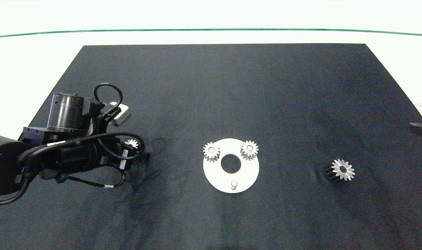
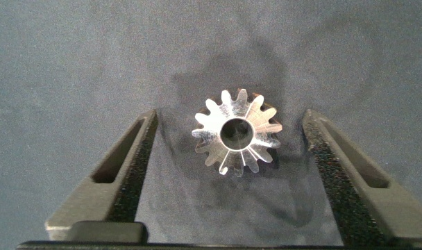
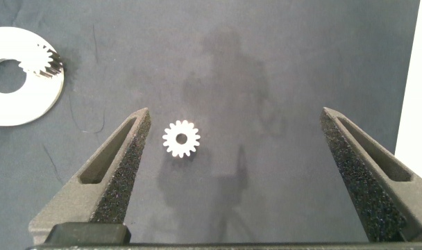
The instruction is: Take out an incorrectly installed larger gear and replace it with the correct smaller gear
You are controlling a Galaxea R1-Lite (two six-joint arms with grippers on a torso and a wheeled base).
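The left gripper (image 2: 225, 149) is hovering wide open around the smaller gear (image 2: 237, 132); it should be centring, then closing evenly on the teeth.

Right gripper (image 3: 232, 173) has its fingers (image 3: 110, 182) spread wide, hanging above the dark mat (image 3: 280, 83). The larger gear (image 3: 181, 139) lies flat on the mat between them, way closer to one finger than the other, touching neither. Off to one side sits the white round plate (image 3: 30, 104) with a big centre hole, two gears (image 3: 39, 59) standing on it.
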